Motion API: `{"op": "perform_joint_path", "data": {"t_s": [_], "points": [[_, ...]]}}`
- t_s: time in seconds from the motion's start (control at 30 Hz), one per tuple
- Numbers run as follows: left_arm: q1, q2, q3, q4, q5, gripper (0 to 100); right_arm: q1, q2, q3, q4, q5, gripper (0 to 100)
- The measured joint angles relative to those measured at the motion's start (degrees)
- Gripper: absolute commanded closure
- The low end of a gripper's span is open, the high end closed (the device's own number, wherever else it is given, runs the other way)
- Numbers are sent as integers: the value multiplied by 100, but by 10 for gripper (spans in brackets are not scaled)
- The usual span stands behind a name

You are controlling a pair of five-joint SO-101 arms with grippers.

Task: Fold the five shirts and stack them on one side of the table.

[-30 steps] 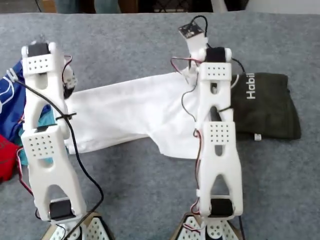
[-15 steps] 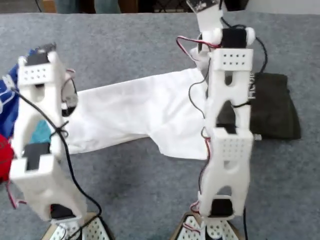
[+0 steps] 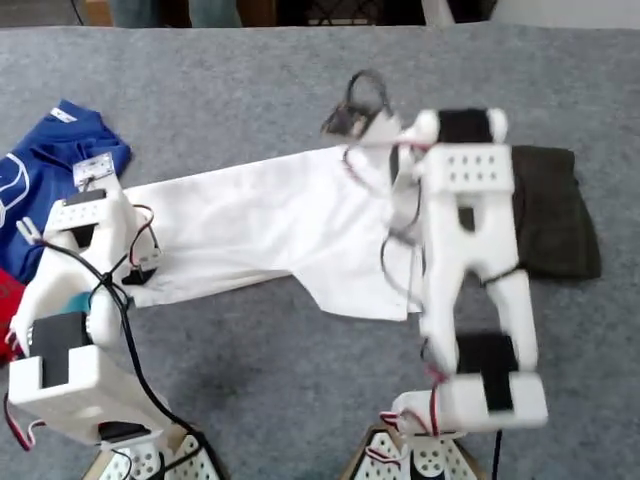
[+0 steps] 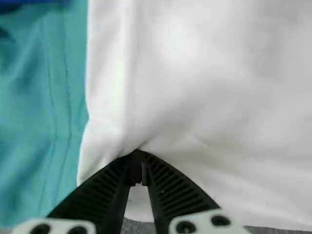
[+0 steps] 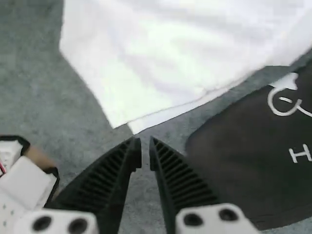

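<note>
**Fig.** Bench (image 3: 250, 80) from above, w/ both wrist views.

**Writing.** The dark shirt (image 3: 555, 215) lies folded at centre right. It carries white lettering and a round white mark, seen in part at the right edge of the right wrist view; not read out here. The blue shirt (image 3: 50, 165), upper left, bears a curved white graphic and a small white tag at its top edge. The white shirt (image 3: 270, 225) shows no print. It lies spread flat across the centre, from the left arm (image 3: 75, 300) over to the dark shirt.

**Change vs. 0.5 s ago.** The right arm (image 3: 470, 250), then stretched toward the top edge, is now folded back. Its elbow is near the bottom edge and its wrist is over the white shirt's upper right corner. The left arm has drawn back to the lower left, uncovering the blue shirt. White & dark shirts lie as before.

**Fingers.** Left fingers (image 4: 136, 165) are clamped on the white shirt's edge, cloth puckered at the tips, beside the teal shirt (image 4: 39, 112). Right fingers (image 5: 136, 148) are a narrow gap apart w/ nothing between. They hang over bare bench just beside the white shirt's corner and near the dark shirt.

**Edges & room.** The red shirt (image 3: 8, 300) is cut by the left frame edge. Bare bench: the whole top band, the lower centre between the arm bases, and a strip right of the dark shirt. In the right wrist view a strip of bench parts the white shirt's corner from the dark shirt.
</note>
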Motion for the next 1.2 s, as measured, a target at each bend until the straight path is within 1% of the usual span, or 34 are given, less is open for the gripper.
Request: {"op": "perform_joint_path", "data": {"t_s": [0.07, 0.17, 0.33, 0.47, 0.53, 0.73, 0.9, 1.1, 1.13, 1.2], "points": [[-53, 0, -9, -35, 18, 970, -167, -615, 853, -167, 211, 786], [-70, 0, -9, -53, 18, 970, -563, -1521, 2171, -527, 396, 783], [-70, 0, -9, -53, 18, 969, -1046, -2804, 4334, -1495, 457, 778], [-70, 0, -9, -53, 18, 969, -1345, -3297, 5433, -2013, 457, 703], [-70, 0, -9, -53, 26, 969, -1389, -3358, 5653, -2189, 404, 678], [-70, 0, -9, -53, 26, 969, -1424, -3305, 5758, -2593, 299, 676], [-70, 0, -9, -53, 26, 969, -1424, -2444, 5758, -3103, 299, 676], [-70, 0, -9, -53, 26, 969, -1424, -1152, 5741, -4009, 281, 678], [-70, 0, -9, -53, 26, 969, -1407, -958, 5705, -4097, 281, 688], [-70, 0, -18, -9, 26, 968, -1336, -765, 5600, -4158, 281, 738]]}}
